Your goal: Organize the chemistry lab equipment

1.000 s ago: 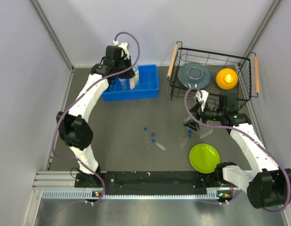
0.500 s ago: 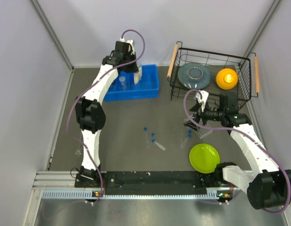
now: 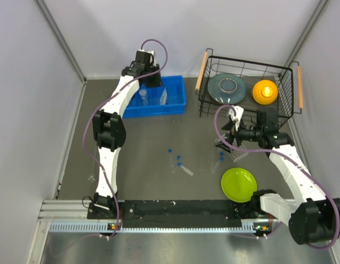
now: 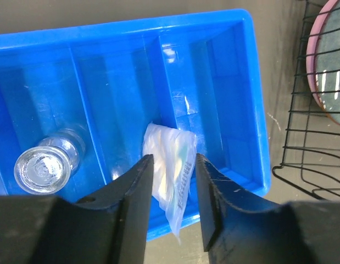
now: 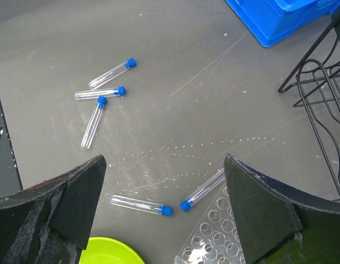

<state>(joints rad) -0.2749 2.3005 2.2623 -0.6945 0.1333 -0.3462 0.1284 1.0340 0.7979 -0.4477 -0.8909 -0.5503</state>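
My left gripper (image 3: 151, 77) (image 4: 173, 160) hovers over the blue bin (image 3: 175, 105) (image 4: 253, 110) with its jaws slightly apart. The clear plastic packet (image 3: 163, 97) (image 4: 171, 179) lies loose below them, leaning on the bin's front wall in the middle compartment. A small clear jar (image 3: 143, 94) (image 4: 46, 165) stands in the left compartment. My right gripper (image 3: 224, 144) (image 5: 164, 159) is wide open and empty above the table. Below it lie blue-capped tubes (image 5: 139, 204) (image 5: 202, 192) and the clear perforated rack (image 5: 213, 236). More tubes (image 3: 179, 161) (image 5: 99, 93) lie mid-table. The black ring on a rod does not show.
A black wire basket (image 3: 290, 82) (image 4: 318, 137) at the back right holds a grey dish (image 3: 227, 87) and an orange bowl (image 3: 265, 92). A lime-green plate (image 3: 238, 184) (image 5: 104, 250) lies near the right arm's base.
My left gripper has swung right over the bin and let go of the packet, which now rests in the middle compartment. The right arm has hardly moved.
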